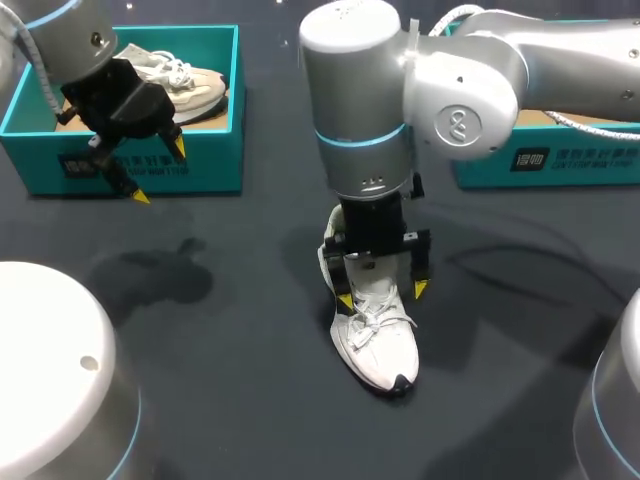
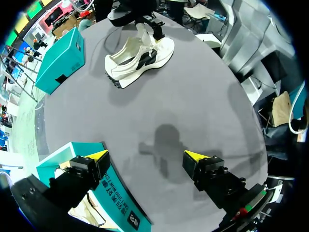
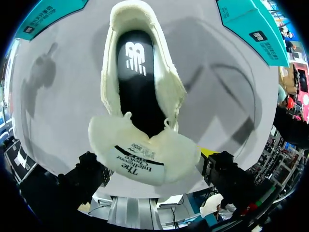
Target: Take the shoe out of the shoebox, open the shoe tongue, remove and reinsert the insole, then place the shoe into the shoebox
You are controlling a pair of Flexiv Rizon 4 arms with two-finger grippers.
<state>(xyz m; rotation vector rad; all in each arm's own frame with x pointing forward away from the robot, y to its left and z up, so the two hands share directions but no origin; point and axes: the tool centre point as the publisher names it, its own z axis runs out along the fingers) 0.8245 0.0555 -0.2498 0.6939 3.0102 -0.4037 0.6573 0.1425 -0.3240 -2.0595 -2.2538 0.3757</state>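
**White shoe out on the table, tongue up under my right fingers**

The dark grey table [image 1: 230, 330] carries everything. My right arm [image 1: 430, 100] comes in from the right and covers much of the right shoebox [image 1: 570, 165], a teal box at the far side, so I cannot see what is in it. My left arm [image 1: 70, 40] hides one corner of the left shoebox [image 1: 215, 150], also teal. A pale boxed shoe [image 1: 190, 85] with white laces lies in it, partly under the arm.

The white shoe [image 1: 378, 345] stands on its sole on the table between the two boxes and outside both. Its dark-tipped toe points toward the near edge, and its laces [image 1: 372, 318] are tied in a bow over the front. In the head view my right arm hides the heel and collar.

My right fingers [image 1: 382, 295] point straight down over the shoe's opening. They are spread wide, one on each side, and clamp nothing. In the right wrist view the tongue [image 3: 145, 150] is lifted up between them with its label side showing. Behind it the black insole [image 3: 137, 82], marked with a white logo, lies flat inside the shoe. The tongue hides the insole's front end.

My left fingers [image 2: 147, 155] are also spread wide and hold nothing. One yellow tip hangs over the left shoebox's front wall, the other over bare table.
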